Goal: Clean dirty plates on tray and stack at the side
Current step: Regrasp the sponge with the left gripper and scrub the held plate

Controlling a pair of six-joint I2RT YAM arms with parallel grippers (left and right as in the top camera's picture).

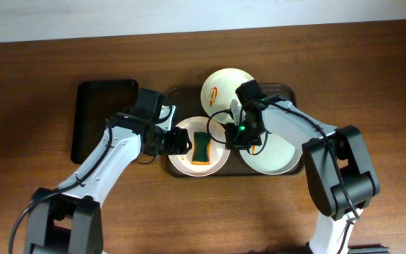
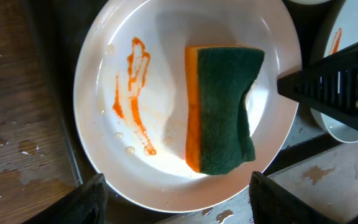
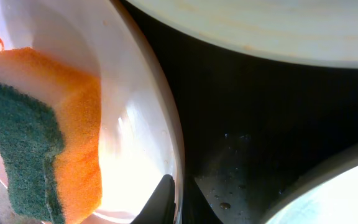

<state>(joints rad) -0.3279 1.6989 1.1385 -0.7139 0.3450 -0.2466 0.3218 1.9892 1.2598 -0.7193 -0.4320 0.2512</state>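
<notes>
All 3 plates sit on the tray (image 1: 287, 93), mid-table (image 1: 372, 70). The far plate (image 1: 226, 86) is at the tray's far edge. The L plate (image 1: 182, 164) and R plate (image 1: 277, 159) lie side by side along its near edge. A black tray (image 1: 101, 120) lies on the table just left of the tray.

The L plate carries a sponge (image 2: 222, 109), green side up w/ orange underneath, lying flat a bit right of centre. A red smear (image 2: 132, 93) streaks the bare white left of it. The far plate has a small smear too, toward its L side.

My L gripper (image 1: 180, 143) hangs at the L rim of the L plate. Its fingers (image 2: 89, 199) are wide apart and hold nothing; in my wrist view one tip shows at each side of the plate's edge.

My R gripper (image 1: 232, 135) is at the R rim of that same plate, btwn it and the R plate. In the R wrist view one finger (image 3: 161, 200) shows just inside the rim, against the white. The other is just outside it, dark against the dark tray, and that pair is shut, pinching the rim. My R arm crosses over part of the R plate.
</notes>
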